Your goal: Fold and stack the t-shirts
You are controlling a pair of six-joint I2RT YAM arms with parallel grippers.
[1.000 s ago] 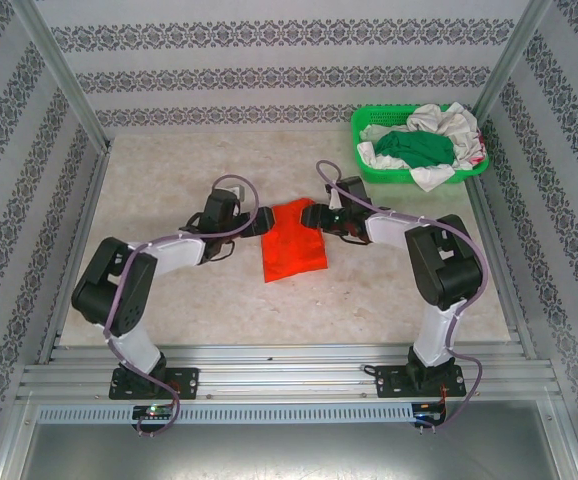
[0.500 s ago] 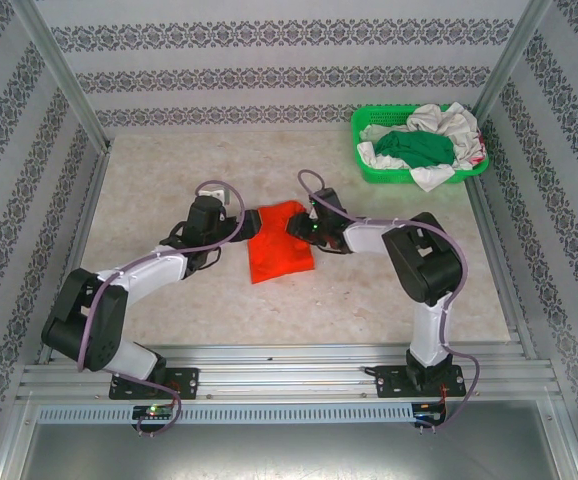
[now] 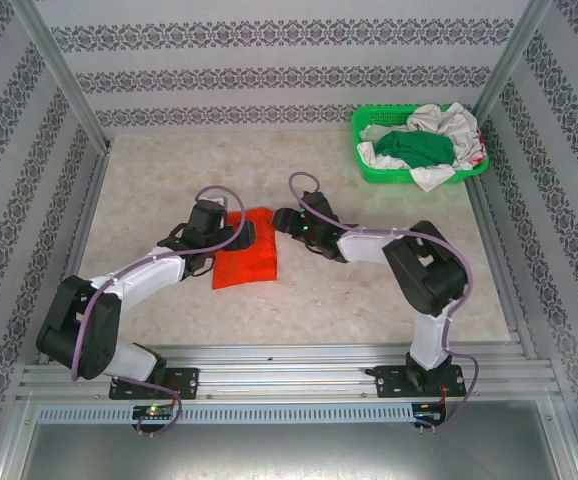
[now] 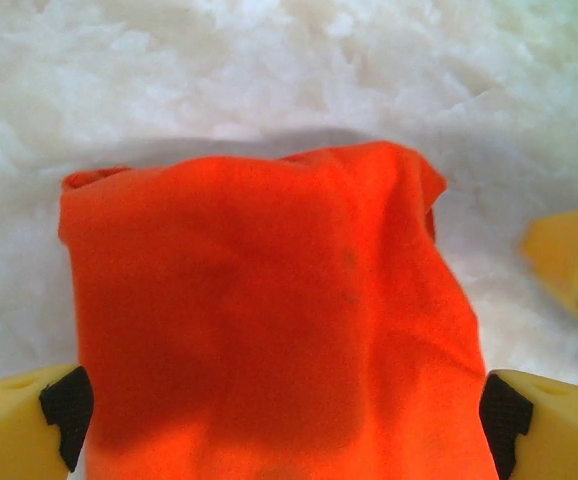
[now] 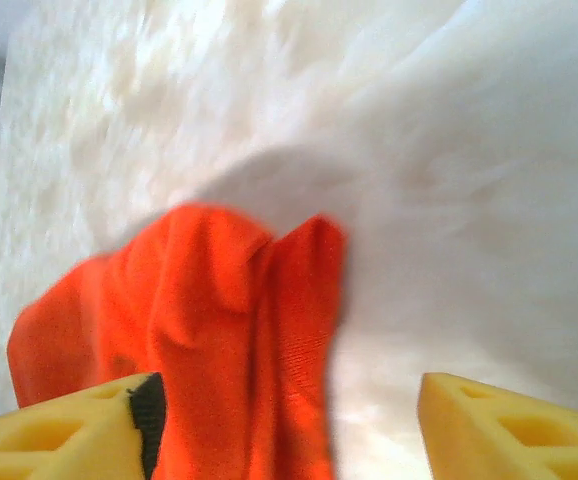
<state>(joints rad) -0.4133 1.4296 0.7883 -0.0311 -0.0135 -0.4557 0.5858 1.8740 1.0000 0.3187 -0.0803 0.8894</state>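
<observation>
A bright orange-red t-shirt (image 3: 247, 262) lies folded into a small rectangle on the table, left of centre. My left gripper (image 3: 235, 237) is at its far left corner, open wide, with its yellow fingers to either side of the cloth (image 4: 269, 310); in the left wrist view the left gripper (image 4: 285, 415) has the shirt spread beneath it. My right gripper (image 3: 281, 220) is just off the shirt's far right corner, open. In the right wrist view, a bunched edge of the shirt (image 5: 199, 320) lies by the left finger of the right gripper (image 5: 287, 425), with bare table by the other.
A green lattice basket (image 3: 369, 165) stands at the back right, holding a dark green t-shirt (image 3: 414, 147) and a white one (image 3: 449, 122) that spills over its rim. Metal rails edge the table on the left and right. One yellow finger of the right gripper (image 4: 569, 260) shows in the left wrist view.
The orange shirt has slid left and a little nearer, and turned squarer to the table. Both grippers have moved left with it. The right gripper now stands off the cloth's corner, jaws apart.
</observation>
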